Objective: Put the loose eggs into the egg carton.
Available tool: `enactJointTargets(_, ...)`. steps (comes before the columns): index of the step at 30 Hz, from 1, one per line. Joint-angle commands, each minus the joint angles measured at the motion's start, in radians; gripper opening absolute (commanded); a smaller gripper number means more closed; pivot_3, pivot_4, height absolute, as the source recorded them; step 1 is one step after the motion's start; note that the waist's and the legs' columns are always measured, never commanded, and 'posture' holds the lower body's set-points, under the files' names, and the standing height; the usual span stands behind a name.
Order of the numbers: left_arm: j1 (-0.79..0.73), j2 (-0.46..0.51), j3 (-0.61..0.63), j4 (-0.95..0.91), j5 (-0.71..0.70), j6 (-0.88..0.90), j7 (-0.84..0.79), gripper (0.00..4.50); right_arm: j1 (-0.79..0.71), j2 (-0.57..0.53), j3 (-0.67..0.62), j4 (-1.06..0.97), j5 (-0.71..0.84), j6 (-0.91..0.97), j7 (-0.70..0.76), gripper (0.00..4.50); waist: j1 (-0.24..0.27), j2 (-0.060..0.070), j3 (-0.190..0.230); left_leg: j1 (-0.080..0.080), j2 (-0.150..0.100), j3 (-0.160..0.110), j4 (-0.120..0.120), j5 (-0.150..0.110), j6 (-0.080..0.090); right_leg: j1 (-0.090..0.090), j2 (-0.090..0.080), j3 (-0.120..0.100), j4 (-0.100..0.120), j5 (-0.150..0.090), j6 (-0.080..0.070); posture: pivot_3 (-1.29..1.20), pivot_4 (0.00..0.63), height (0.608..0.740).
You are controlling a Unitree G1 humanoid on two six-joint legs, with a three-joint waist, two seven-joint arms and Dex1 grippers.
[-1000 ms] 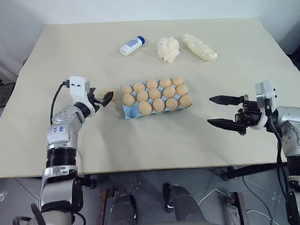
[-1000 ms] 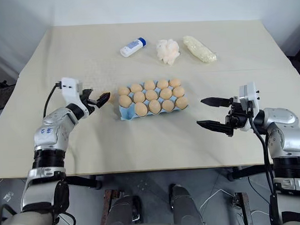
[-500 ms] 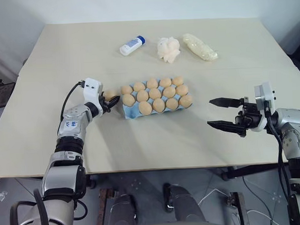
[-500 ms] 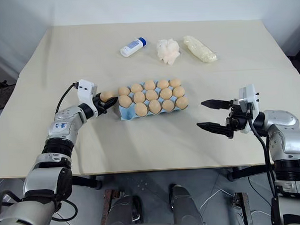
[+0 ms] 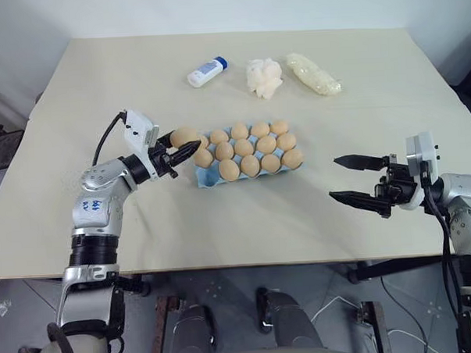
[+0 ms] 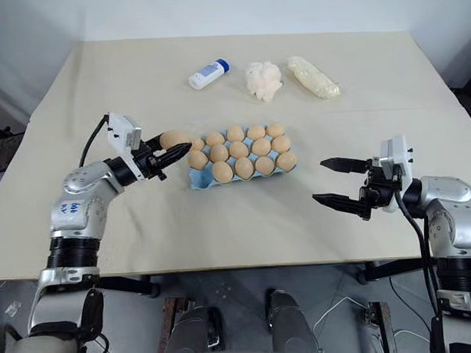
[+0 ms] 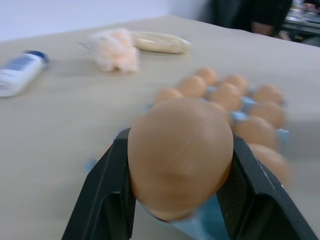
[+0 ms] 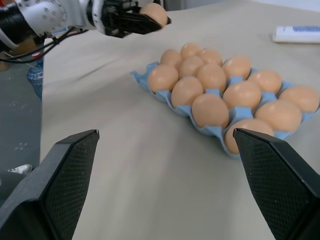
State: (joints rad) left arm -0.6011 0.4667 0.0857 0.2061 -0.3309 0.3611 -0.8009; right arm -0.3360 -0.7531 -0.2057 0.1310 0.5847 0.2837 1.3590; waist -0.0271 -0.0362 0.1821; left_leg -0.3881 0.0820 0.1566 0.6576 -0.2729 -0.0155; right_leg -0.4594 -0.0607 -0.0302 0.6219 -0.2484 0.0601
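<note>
Table (image 5: 245, 215): broad beige surface carrying all items. Egg carton (image 5: 206, 175): light blue, at the table's centre, nearly every cup filled with tan eggs; one empty cup shows at its front left corner. At the far edge, well apart from the carton, sit a white bottle (image 5: 207, 71), a white plastic wad (image 5: 264, 77) and a pale wrapped bundle (image 5: 314, 74). Right hand (image 5: 359, 179): fingers spread wide, holding nothing, off to the carton's right. Left hand (image 5: 189, 145): closed on one loose egg (image 5: 184, 136), raised just beside the carton's left end. Risk: the egg is smooth and pinched by two narrow fingers; a quick swing could let it slip. Lowering off-centre could knock it against seated neighbours and crack a shell
</note>
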Motion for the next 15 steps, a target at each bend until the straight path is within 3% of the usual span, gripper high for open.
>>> enactJointTargets(1,0.001,0.013,-0.016,-0.062,-0.015,0.043,-0.011,1.77,0.004,-0.003,-0.039,-0.045,0.027,-0.008,-0.013,4.50,0.000,0.000,0.000,0.000,0.000,0.000,0.001,0.000,0.000,0.000,0.000,0.000,0.000,0.000,0.000,0.00,0.150,0.740)
enactJointTargets(6,-0.023,0.001,-0.058,-0.035,0.012,0.052,-0.013,1.77,0.023,-0.003,-0.044,-0.066,0.036,-0.006,-0.031,4.50,0.000,0.000,0.000,0.000,0.000,-0.001,0.001,0.001,0.001,0.000,0.000,0.002,0.000,0.000,0.000,0.00,0.150,0.740)
enactJointTargets(7,-0.028,0.000,-0.063,-0.032,0.014,0.056,-0.011,2.45,0.028,-0.005,-0.047,-0.071,0.038,-0.005,-0.035,4.50,0.000,0.000,0.000,0.000,0.000,-0.001,0.001,0.001,0.001,0.000,0.000,0.003,0.000,0.000,0.000,0.00,0.150,0.740)
enactJointTargets(12,-0.044,0.007,-0.079,-0.015,0.031,0.073,-0.004,3.95,0.050,-0.011,-0.056,-0.092,0.047,-0.001,-0.049,4.50,-0.001,0.000,0.000,0.000,0.000,-0.002,0.001,0.000,0.001,0.000,0.000,0.003,0.000,0.000,0.000,0.00,0.150,0.740)
enactJointTargets(14,-0.052,0.009,-0.076,-0.011,0.035,0.074,0.001,4.43,0.060,-0.012,-0.063,-0.102,0.050,0.001,-0.055,4.50,0.000,0.000,0.000,0.000,0.000,-0.003,0.001,0.000,0.001,0.000,0.000,0.003,0.000,0.000,0.000,0.00,0.150,0.740)
enactJointTargets(15,-0.055,0.010,-0.075,-0.010,0.036,0.076,0.001,4.43,0.062,-0.013,-0.065,-0.104,0.050,0.001,-0.056,4.50,0.000,0.000,0.000,0.000,0.000,-0.003,0.001,0.000,0.001,0.000,0.000,0.003,0.000,0.000,0.000,0.00,0.150,0.740)
